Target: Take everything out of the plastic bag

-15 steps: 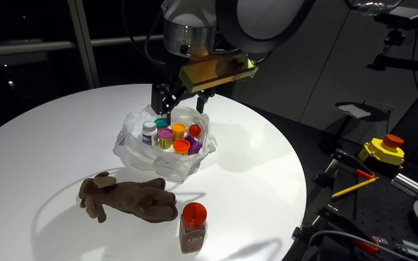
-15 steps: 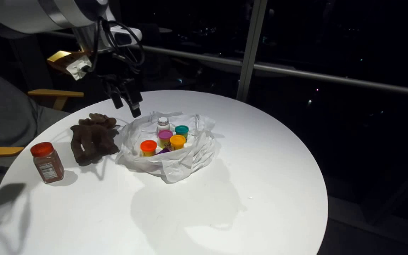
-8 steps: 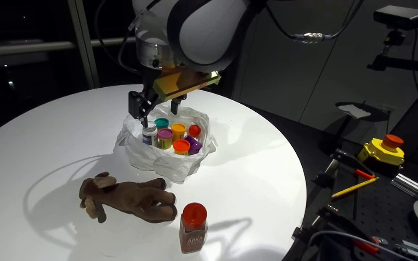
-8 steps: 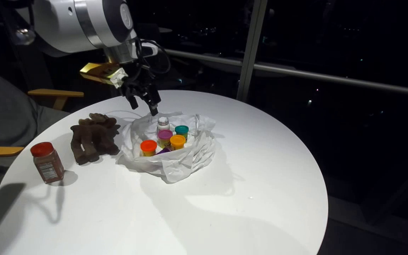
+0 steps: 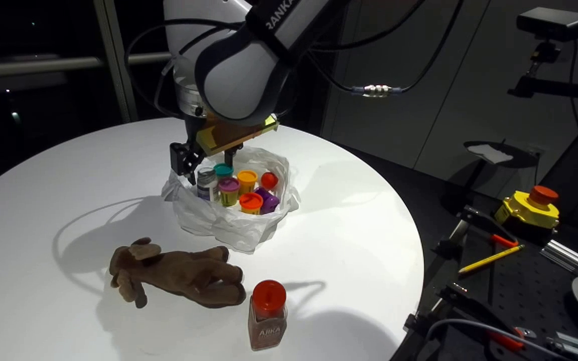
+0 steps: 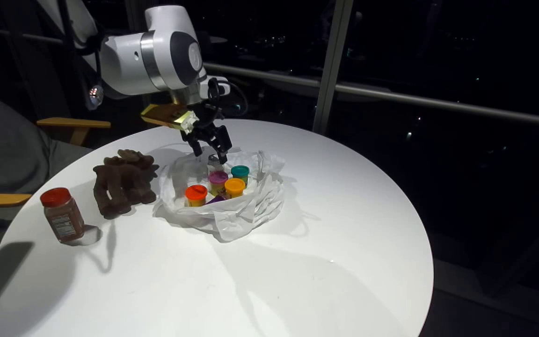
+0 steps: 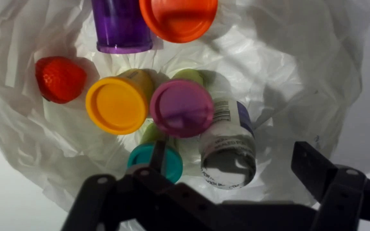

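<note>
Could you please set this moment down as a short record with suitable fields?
Gripper: open, nothing held; the white bottle shows between the jaws in the wrist view
Plastic bag: mouth open, on the white table
Inside: white bottle, purple-lidded tub, yellow-lidded tub, teal-lidded tub, orange-lidded tub, purple container, red fruit-like item
Outside: brown plush toy lying down, red-lidded jar upright
Task state: unfinished

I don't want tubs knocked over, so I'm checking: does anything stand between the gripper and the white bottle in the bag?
Nothing visible stands between the open gripper and the white bottle. In the wrist view, though, one finger overlaps the teal-lidded tub, which it might bump if lowered.
</note>
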You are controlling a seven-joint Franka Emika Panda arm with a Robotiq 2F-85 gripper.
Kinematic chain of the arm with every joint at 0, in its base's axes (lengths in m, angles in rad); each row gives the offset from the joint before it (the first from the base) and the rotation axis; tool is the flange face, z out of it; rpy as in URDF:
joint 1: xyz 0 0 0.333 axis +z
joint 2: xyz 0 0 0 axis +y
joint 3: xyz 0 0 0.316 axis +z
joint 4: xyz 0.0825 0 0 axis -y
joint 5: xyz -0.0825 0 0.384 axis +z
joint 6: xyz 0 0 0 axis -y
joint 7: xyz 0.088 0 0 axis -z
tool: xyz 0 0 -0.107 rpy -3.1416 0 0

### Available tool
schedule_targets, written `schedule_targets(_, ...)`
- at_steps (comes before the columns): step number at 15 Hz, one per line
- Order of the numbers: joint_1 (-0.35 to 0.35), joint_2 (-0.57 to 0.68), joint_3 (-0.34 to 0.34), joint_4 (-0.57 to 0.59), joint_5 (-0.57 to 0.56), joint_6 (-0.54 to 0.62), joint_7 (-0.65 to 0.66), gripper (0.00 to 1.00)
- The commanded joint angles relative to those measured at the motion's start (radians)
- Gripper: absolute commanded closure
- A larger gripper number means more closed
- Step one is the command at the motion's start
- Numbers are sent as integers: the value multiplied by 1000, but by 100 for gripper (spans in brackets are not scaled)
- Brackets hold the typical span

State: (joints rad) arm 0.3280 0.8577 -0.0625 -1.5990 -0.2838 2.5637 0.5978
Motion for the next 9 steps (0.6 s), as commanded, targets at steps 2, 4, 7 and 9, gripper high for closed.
schedule_targets(2, 10, 101, -25, 166, 56, -83, -46, 23)
schedule_targets(4, 9, 118, -22, 201, 70, -98, -55, 34)
schedule_targets(7, 15, 118, -17, 224, 86, -131, -60, 58)
schedule_targets(9, 35, 94, -25, 209, 85, -153, -42, 73)
